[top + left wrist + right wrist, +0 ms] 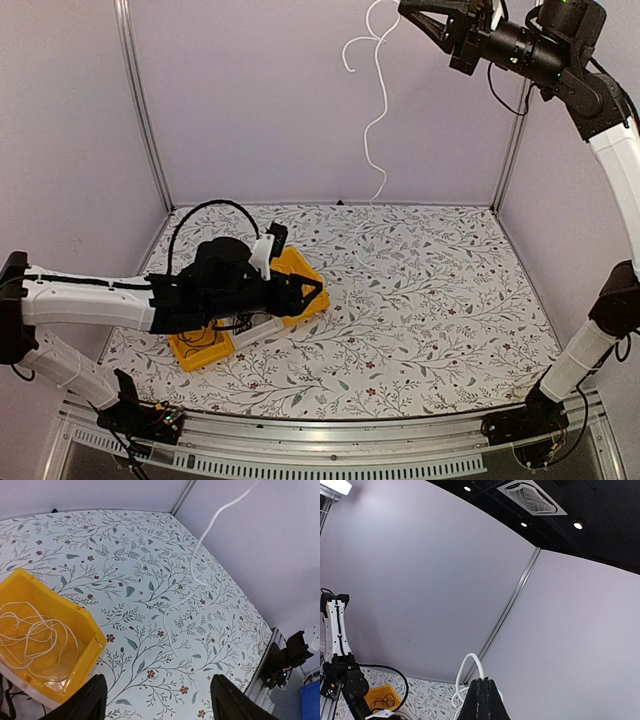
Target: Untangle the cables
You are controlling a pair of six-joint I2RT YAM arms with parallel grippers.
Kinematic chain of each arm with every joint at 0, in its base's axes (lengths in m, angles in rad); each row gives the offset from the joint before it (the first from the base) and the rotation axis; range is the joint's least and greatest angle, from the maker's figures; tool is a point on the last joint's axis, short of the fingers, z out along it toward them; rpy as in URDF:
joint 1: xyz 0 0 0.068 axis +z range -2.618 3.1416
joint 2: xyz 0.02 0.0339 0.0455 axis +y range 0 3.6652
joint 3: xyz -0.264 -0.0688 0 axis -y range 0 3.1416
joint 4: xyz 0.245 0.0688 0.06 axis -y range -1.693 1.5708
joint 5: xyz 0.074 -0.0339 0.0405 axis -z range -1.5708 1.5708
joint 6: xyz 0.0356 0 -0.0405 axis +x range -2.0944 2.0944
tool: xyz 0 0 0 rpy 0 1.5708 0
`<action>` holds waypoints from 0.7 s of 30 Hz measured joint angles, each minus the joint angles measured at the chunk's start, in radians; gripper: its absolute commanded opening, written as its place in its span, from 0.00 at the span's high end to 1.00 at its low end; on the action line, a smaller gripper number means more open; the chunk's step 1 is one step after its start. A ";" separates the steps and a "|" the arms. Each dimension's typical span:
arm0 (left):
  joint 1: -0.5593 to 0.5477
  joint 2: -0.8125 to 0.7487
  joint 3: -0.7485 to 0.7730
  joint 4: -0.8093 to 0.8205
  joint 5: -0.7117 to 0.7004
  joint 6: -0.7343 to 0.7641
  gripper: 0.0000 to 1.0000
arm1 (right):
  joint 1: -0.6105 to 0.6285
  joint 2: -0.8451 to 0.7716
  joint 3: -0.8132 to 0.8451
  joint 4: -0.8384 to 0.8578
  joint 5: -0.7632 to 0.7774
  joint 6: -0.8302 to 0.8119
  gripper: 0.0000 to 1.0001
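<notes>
My right gripper is raised high at the back right and shut on a white cable. The cable hangs down from it, and its lower end is in the air above the table. In the right wrist view the fingers pinch a loop of this cable. My left gripper is open and empty, low over the table beside a yellow bin. Its fingertips stand wide apart. The bin holds thin cream cord loops. Black cables lie in a second yellow bin.
The two yellow bins sit at the table's left middle under my left arm. The floral tablecloth is bordered by purple walls at the back and sides. A metal rail runs along the near edge.
</notes>
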 measured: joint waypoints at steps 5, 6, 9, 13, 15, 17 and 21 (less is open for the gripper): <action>0.000 -0.261 -0.070 -0.118 -0.147 -0.058 0.24 | 0.000 0.061 0.000 0.051 -0.004 0.039 1.00; 0.000 -0.308 -0.080 -0.142 -0.179 -0.068 0.24 | 0.002 0.073 0.000 0.060 -0.005 0.049 1.00; 0.000 -0.430 -0.104 -0.214 -0.273 -0.097 0.24 | 0.009 0.110 0.000 0.083 -0.008 0.071 1.00; 0.000 -0.559 -0.119 -0.327 -0.373 -0.140 0.23 | 0.025 0.151 0.000 0.111 -0.013 0.085 1.00; 0.000 -0.612 -0.122 -0.385 -0.410 -0.163 0.24 | 0.036 0.170 0.000 0.129 -0.014 0.089 1.00; 0.000 -0.664 -0.126 -0.437 -0.438 -0.189 0.24 | 0.048 0.188 0.001 0.148 -0.014 0.093 1.00; 0.000 -0.749 -0.141 -0.521 -0.470 -0.234 0.24 | 0.069 0.240 0.032 0.187 -0.014 0.096 1.00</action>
